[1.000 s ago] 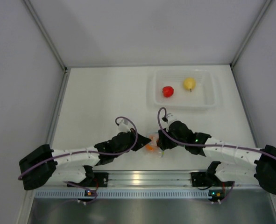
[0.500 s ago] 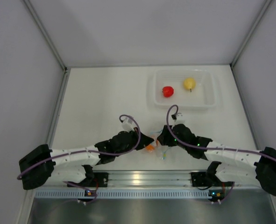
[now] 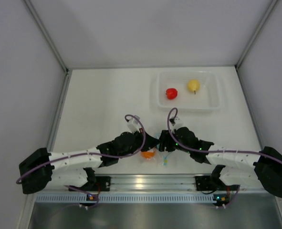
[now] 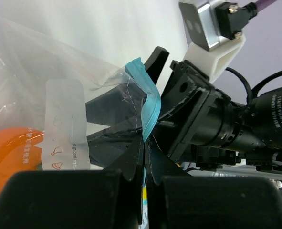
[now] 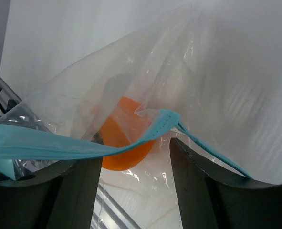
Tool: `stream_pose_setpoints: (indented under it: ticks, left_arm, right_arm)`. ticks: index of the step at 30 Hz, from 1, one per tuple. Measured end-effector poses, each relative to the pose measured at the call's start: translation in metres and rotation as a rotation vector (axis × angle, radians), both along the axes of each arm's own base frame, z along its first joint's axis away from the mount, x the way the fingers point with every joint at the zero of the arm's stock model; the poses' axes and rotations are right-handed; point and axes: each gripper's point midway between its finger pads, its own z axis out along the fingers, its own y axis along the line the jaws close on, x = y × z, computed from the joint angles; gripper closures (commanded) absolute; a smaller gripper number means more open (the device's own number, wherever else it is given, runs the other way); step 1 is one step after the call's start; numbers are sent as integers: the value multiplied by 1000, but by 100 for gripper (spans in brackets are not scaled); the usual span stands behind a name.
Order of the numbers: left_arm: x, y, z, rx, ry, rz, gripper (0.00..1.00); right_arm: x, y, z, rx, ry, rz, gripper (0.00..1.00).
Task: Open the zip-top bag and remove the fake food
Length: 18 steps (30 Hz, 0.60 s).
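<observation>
Top view: the two arms meet at the lower centre of the frame, over the table (image 3: 102,105). There the zip-top bag (image 5: 193,67) holds the orange fruit (image 3: 148,154). The left gripper (image 4: 144,153) is clenched on the bag's blue zip strip (image 4: 150,102) (seen near the centre of its wrist view). The right gripper (image 5: 133,157) has its fingers standing apart, and the strip crosses in front of them. The red fruit (image 3: 171,93) and the yellow pear (image 3: 193,86) lie apart in the clear tray (image 3: 218,103) at the upper right.
</observation>
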Motion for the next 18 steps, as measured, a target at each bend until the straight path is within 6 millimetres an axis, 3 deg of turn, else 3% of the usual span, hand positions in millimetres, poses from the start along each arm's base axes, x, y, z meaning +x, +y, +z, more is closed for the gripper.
stream_pose_setpoints:
  ticks: [6, 12, 18]
  left_arm:
    - [-2, 1, 3, 2, -15, -16, 100]
    - [-4, 1, 5, 0, -18, -22, 100]
    - [-6, 3, -6, 25, -6, -25, 100]
  right_arm:
    - [-10, 7, -12, -14, 39, 72, 41]
    - [-12, 18, -6, 64, 44, 82, 41]
    - [-19, 28, -10, 77, 69, 93, 54]
